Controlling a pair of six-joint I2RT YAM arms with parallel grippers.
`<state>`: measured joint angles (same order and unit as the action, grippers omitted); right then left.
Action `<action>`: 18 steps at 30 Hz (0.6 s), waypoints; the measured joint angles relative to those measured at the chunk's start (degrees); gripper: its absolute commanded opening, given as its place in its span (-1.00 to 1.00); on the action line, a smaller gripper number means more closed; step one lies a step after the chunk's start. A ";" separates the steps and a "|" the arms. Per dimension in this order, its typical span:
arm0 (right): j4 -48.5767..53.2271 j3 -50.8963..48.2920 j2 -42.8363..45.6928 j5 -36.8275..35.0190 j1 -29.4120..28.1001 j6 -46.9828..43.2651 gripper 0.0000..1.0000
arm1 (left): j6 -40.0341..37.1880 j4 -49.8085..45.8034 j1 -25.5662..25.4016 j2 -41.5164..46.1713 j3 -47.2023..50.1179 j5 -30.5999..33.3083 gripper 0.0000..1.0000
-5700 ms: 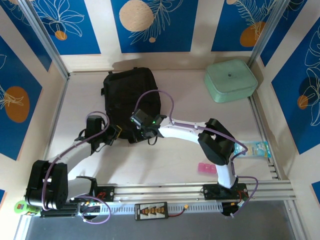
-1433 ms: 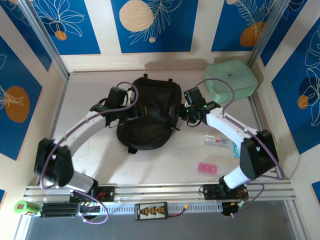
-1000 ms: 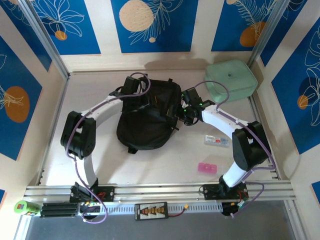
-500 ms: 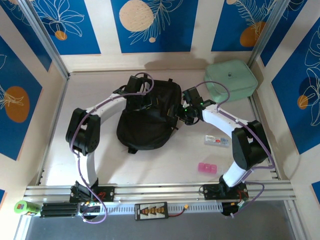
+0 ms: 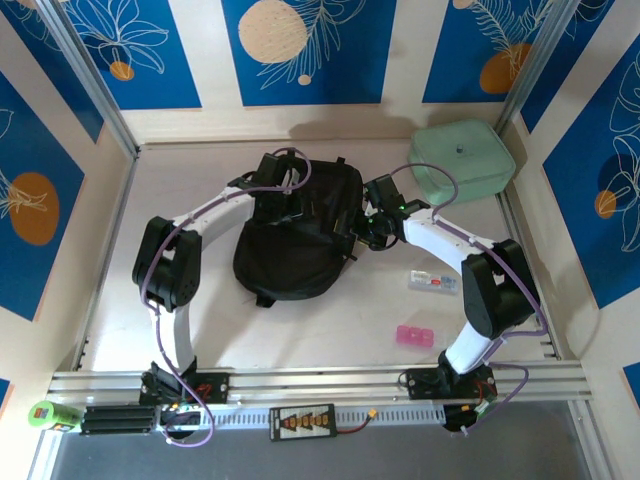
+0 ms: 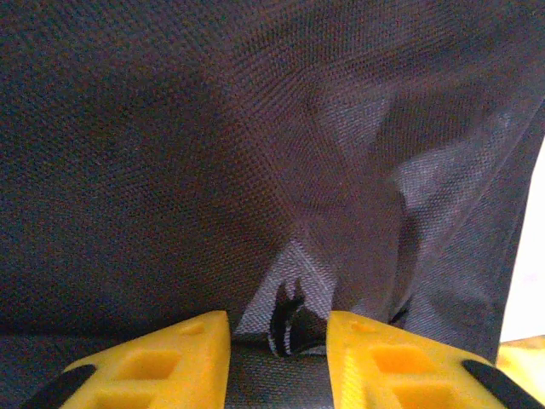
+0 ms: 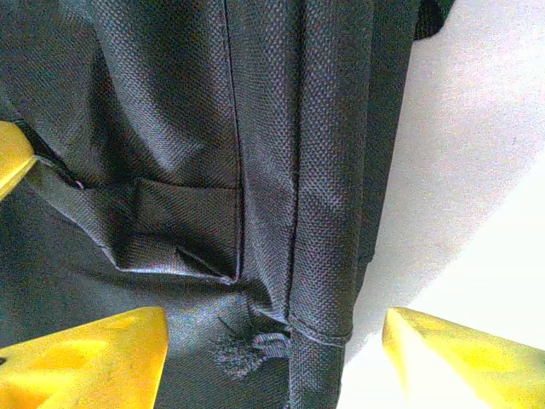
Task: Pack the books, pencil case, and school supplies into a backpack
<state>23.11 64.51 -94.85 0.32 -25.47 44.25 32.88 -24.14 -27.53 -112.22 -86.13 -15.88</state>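
The black backpack (image 5: 295, 250) lies flat on the pale table (image 5: 200, 320), about midway across and toward the far side, with its narrower end pointing at the arms. Its fabric is slack and creased. No open mouth can be made out from above, so what it holds, if anything, cannot be told.

The left gripper (image 6: 278, 317) sits on the far left part of the backpack. In the left wrist view its yellow fingers (image 6: 153, 362) are drawn in on a raised fold of the black cloth, which tents up between them with a frayed tab at its foot, but it is not yet pinching the bag. The right gripper (image 7: 273, 313) is at the bag's right edge with its jaws spread wide and nothing clamped. One finger hangs over the fabric beside a stitched side seam and the other over bare table, the bag's edge running between them.

To the right of the bag, well apart from it, a clear packet (image 5: 434, 281) with coloured marks lies on the table, and a pink block (image 5: 414, 336) lies nearer the arms. In the far right corner sits a mint green case (image 5: 460, 160), its lid down and its contents hidden
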 measured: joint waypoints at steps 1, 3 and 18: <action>0.00 0.00 -0.02 0.00 -0.07 0.02 0.36 | -0.02 -0.28 0.00 -0.04 -0.11 -0.13 -0.38; -0.02 0.00 -0.13 0.02 -0.17 0.02 0.36 | 0.00 -0.66 0.00 -0.28 -0.66 -0.39 -0.40; -0.02 0.00 -0.37 0.11 -0.44 0.42 0.35 | 0.72 -2.14 -0.63 -2.34 -3.85 -1.57 -1.00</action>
<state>23.09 64.51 -95.22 0.43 -25.91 44.66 33.61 -26.28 -28.16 -114.56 -89.97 -17.45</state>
